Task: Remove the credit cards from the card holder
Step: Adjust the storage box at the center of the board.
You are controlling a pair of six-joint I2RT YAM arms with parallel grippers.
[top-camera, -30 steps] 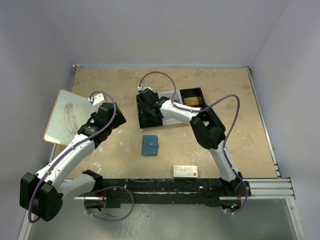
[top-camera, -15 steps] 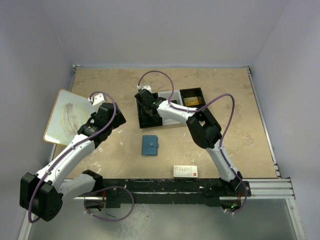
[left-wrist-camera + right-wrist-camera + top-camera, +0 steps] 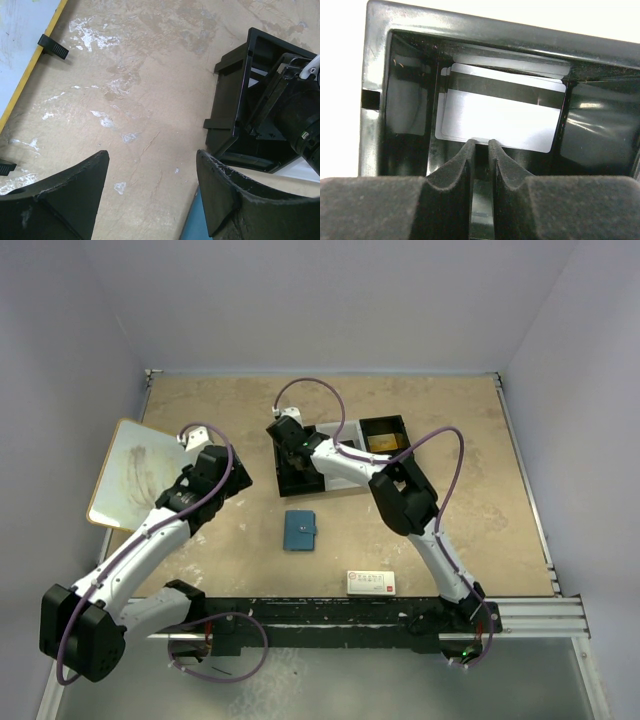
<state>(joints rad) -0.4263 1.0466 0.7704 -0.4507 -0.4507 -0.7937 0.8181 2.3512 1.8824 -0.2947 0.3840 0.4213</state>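
Right wrist view: barely parted right jaws hide grey-white card's (image 3: 500, 117) edge, grip unclear; left jaws spread.

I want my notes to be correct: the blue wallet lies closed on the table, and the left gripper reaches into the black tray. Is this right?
Not quite. The right gripper reaches into the black tray, as the right wrist view shows; the left gripper hangs open beside the tray. The blue wallet does lie closed on the table.
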